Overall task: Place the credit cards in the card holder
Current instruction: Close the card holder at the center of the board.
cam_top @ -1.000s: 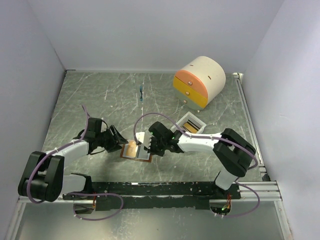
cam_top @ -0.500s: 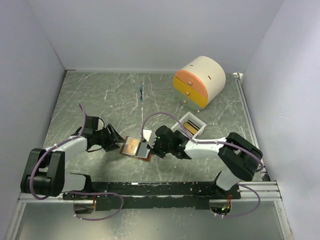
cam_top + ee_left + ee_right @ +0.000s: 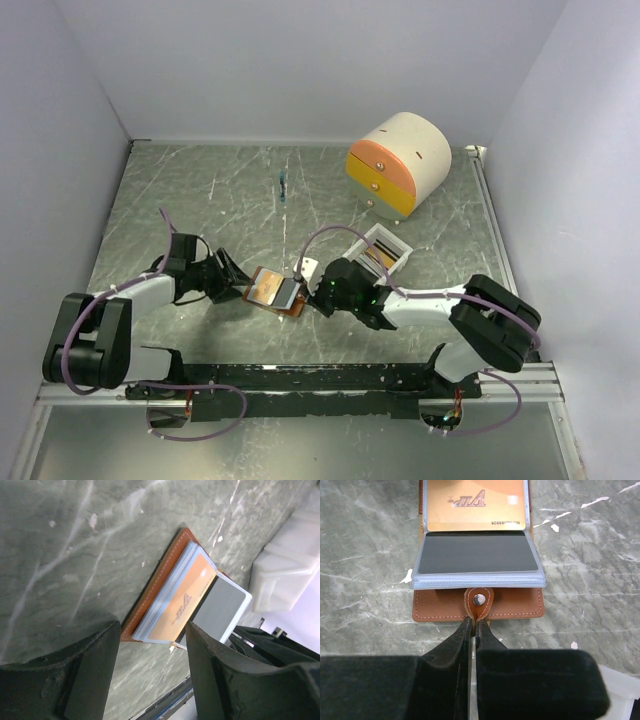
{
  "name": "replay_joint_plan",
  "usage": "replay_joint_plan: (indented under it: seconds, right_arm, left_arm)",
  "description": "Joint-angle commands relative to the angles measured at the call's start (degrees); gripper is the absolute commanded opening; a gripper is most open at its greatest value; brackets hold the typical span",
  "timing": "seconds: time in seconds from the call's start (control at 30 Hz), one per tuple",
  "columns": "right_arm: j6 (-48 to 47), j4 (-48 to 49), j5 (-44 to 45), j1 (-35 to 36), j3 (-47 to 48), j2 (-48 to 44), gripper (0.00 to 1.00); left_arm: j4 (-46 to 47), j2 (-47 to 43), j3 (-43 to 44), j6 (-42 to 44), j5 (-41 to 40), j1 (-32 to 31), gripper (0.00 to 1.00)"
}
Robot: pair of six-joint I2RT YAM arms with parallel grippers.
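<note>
At right gripper (image 3: 474,623) tips, card holder (image 3: 512,606)

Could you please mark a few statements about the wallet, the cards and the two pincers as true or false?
1. The wallet lies open on the table. True.
2. The left pincer is shut on a card. False: it is open and holds nothing.
3. The right pincer is closed at the wallet's snap tab. True.
4. The gold card lies loose on the table. False: it sits in a wallet sleeve.
</note>
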Motion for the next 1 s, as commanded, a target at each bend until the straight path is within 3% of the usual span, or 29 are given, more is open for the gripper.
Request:
replay_joint_plan:
  seconds: [0.0, 0.17, 0.37, 0.57, 0.77, 0.97]
  right_arm:
    - [1.8, 7.8, 0.9, 0.1, -2.3, -2.0, 0.0]
    - [2.8, 11.3, 0.7, 0.2, -3.8, -3.0, 0.0]
    - [3.8, 14.6, 1.0, 0.3, -5.4, -3.0, 0.0]
    - [4.6, 19.1, 1.2, 0.4, -7.5, -3.5, 0.0]
    - [5.3, 21.8, -0.6, 0.6, -7.3, -1.1, 0.0]
    - [5.4, 24.7, -0.7, 0.6, -8.1, 0.8, 0.0]
  left_arm:
    - [4.5, 0.9, -2.5, 0.2, 5.2, 0.4, 0.68]
    - [10.0, 1.0, -3.6, 0.0, 8.7, 0.4, 0.68]
    - [10.4, 0.3, -3.0, 0.0, 5.3, 0.4, 0.69]
    - [12.7, 5.0, -2.8, 0.9, 3.4, 0.4, 0.7]
    - [23.7, 9.7, -5.9, -5.2, 12.4, 0.0, 0.69]
    - [35.3, 8.5, -9.4, -15.7, 19.6, -0.7, 0.68]
